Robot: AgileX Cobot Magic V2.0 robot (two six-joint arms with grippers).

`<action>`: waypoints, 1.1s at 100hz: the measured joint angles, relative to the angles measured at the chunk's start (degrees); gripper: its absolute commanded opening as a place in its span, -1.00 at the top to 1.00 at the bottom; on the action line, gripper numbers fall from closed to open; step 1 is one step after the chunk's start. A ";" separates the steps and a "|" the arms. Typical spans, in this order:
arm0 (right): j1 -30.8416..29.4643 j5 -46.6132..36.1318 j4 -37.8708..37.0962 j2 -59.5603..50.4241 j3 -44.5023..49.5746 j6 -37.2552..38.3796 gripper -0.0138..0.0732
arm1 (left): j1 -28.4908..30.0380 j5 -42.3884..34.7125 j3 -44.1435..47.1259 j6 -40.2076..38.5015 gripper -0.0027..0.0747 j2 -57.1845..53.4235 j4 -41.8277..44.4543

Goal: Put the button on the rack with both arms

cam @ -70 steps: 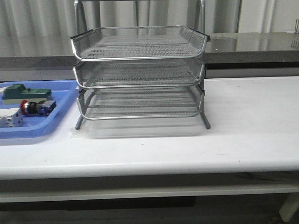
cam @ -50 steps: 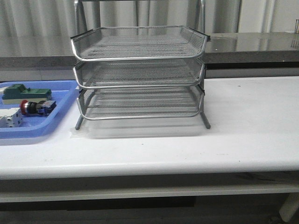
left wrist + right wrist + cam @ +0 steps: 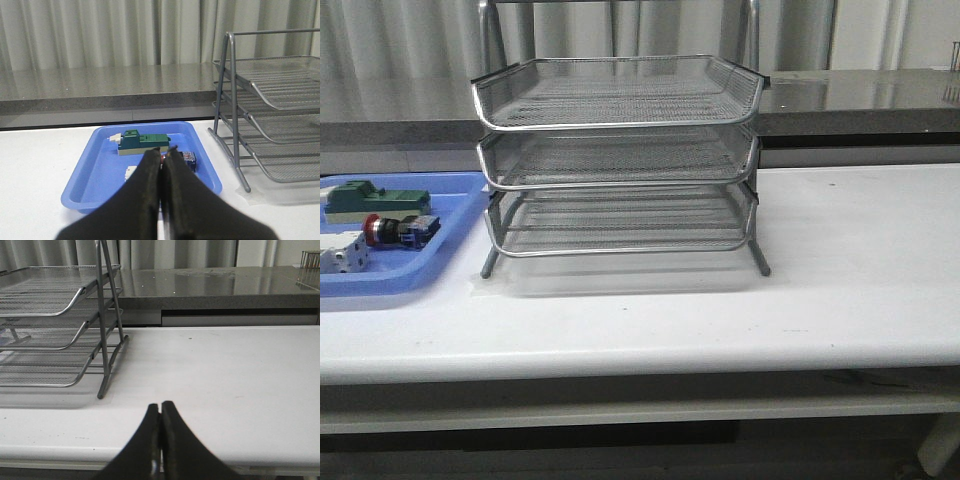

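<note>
1. While both arms sit back from the work and out of the front view, treat the first reach as the step in hand: nothing is gripped yet.
2. Your left pincer point(image 3: 161, 165) has its fingers pressed together and holds nothing; your right pincer point(image 3: 160, 412) is the same, fingers together over bare worktop point(image 3: 840, 260).
3. Find the button point(image 3: 392, 231) lying on its side in the blue tray point(image 3: 450, 250), red cap pointing toward the white block point(image 3: 342, 252), with the green block point(image 3: 375, 199) just behind it. In the left wrist view it is mostly hidden behind the fingers, with only its blue rear block showing.
4. Spread the left pincer's fingers before you descend, or they will likely knock the button aside.
5. Aim for the black middle of the body, closing across it; the rounded cap looks likelier to slip.
6. Come down clear of both blocks, since they sit near the button and a wide finger could catch either one.
7. Note the rack point(image 3: 620, 160) stands beside the tray, its three mesh tiers open toward you. The tiers look tight, so the top one appears easiest to reach.
8. Keep the right arm ready near the rack, presumably to steady it or receive the button.
</note>
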 measured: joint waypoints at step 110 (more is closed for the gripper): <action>0.00 31.27 9.17 32.44 -40.64 0.02 0.84 | 0.00 0.00 0.00 0.00 0.98 0.00 0.00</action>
